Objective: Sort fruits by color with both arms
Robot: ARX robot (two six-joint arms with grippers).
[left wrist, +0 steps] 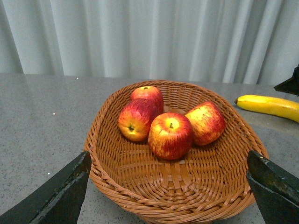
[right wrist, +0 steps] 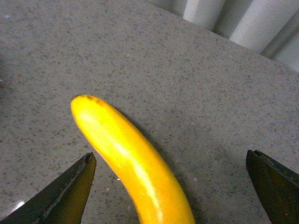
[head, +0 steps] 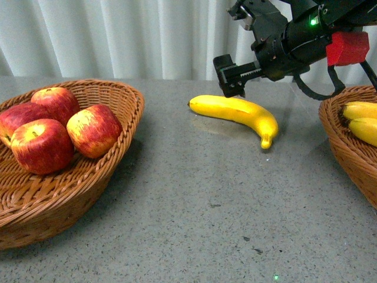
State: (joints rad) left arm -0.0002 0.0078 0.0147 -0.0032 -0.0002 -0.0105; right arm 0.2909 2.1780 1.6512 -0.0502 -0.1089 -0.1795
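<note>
Right black gripper (head: 232,79) is spread wide and empty, poised just above the long yellow banana (head: 238,112), which lies on the grey speckled table (head: 194,200). Left black gripper (left wrist: 163,193) is likewise spread and empty, facing the brown wicker basket (left wrist: 112,186) containing four red-yellow apples (left wrist: 170,135).

Open across the counter (head: 206,206) between left basket (head: 131,103) and right basket (head: 339,141), clear to the near edge. Blocked toward the far edge by a lone banana (head: 238,111), with the right gripper (head: 231,79) spread just above. Crowded inside left basket by four apples (head: 59,127), inside right by bananas (head: 365,130).
</note>
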